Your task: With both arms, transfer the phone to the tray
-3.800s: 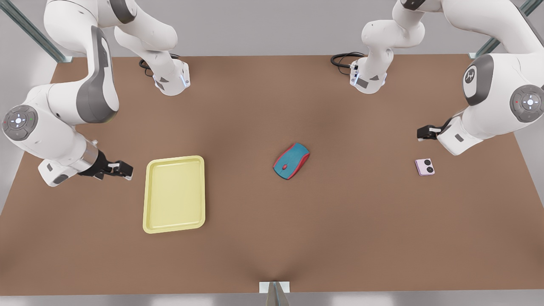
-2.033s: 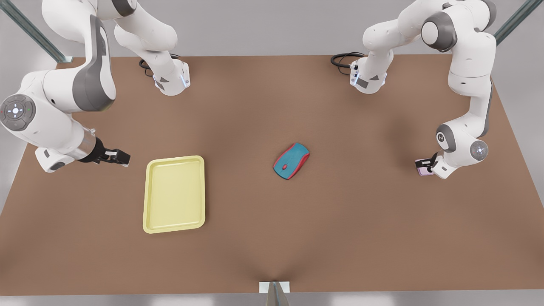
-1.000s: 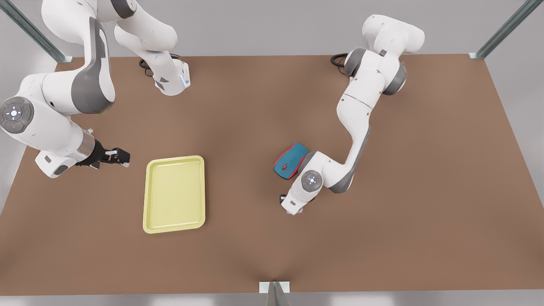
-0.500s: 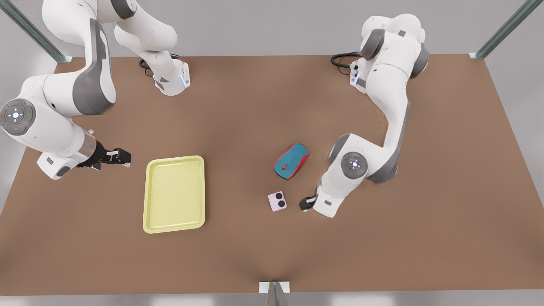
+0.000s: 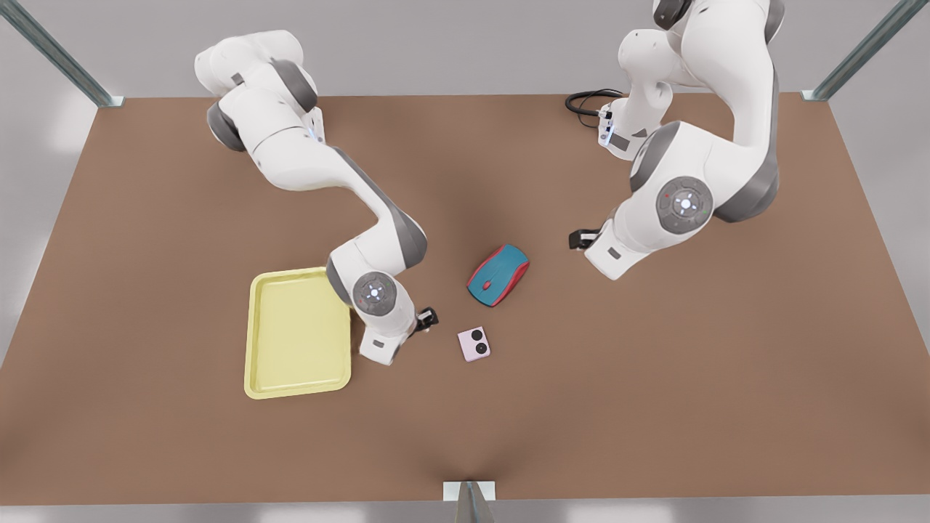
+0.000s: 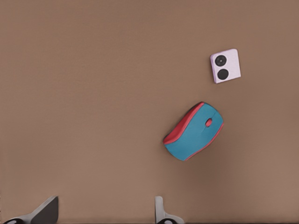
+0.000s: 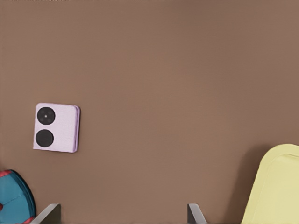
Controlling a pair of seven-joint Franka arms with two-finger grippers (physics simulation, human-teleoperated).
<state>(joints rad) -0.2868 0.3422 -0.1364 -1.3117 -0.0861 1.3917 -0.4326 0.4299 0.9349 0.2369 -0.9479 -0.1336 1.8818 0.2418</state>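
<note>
Two tools gape wide, holding nothing. Right tool (image 5: 427, 317) hovers between tray (image 5: 270, 378) and phone (image 5: 474, 344), which lies on the worktop (image 5: 654, 378). Left tool (image 5: 577, 239) hangs near the mouse (image 5: 498, 274).

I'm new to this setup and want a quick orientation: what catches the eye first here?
The teal-and-red mouse stands out mid-table, with the small pink phone lying free on the brown table near it. The right gripper, open, hovers between the phone and the pale yellow tray at the front view's left. The left gripper, open, hangs off the mouse's other side.
</note>
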